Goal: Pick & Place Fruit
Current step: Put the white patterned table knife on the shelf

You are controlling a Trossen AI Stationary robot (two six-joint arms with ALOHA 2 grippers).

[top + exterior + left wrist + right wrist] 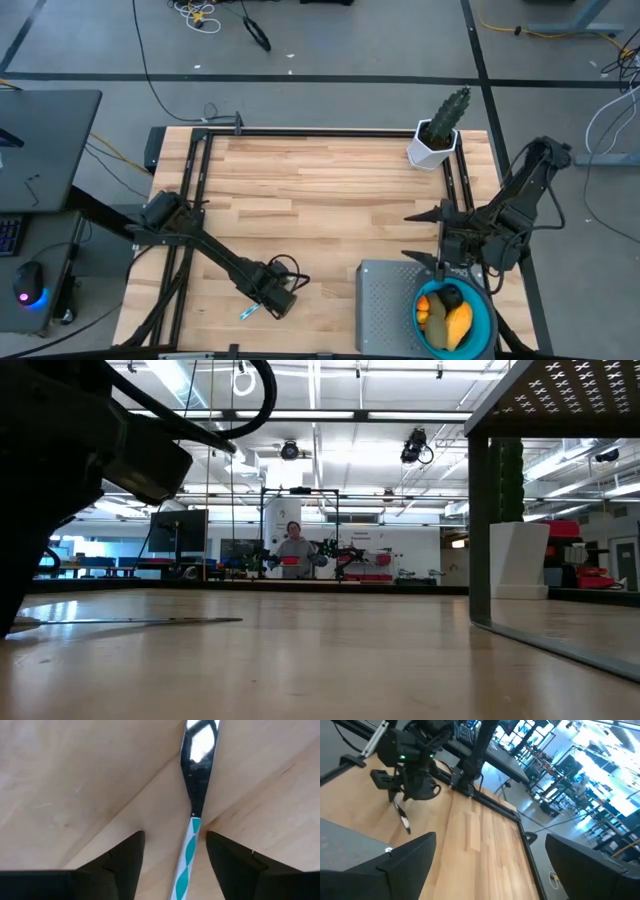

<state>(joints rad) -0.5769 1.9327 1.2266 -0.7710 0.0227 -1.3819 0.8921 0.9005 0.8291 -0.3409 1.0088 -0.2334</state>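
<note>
The table [320, 200] is seen from overhead, and level from its top. The stick [187, 855] is seen close by one wrist camera, farther by the other.

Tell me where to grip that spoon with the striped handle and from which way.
Grip the spoon at its narrow neck, from straight above. It lies flat on the table, and the open left gripper already straddles the striped handle there, one finger on each side.

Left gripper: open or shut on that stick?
Open. In the left wrist view the two dark fingers stand well apart on either side of the white-and-blue stick, touching neither side. The left gripper hangs low over the table.
</note>
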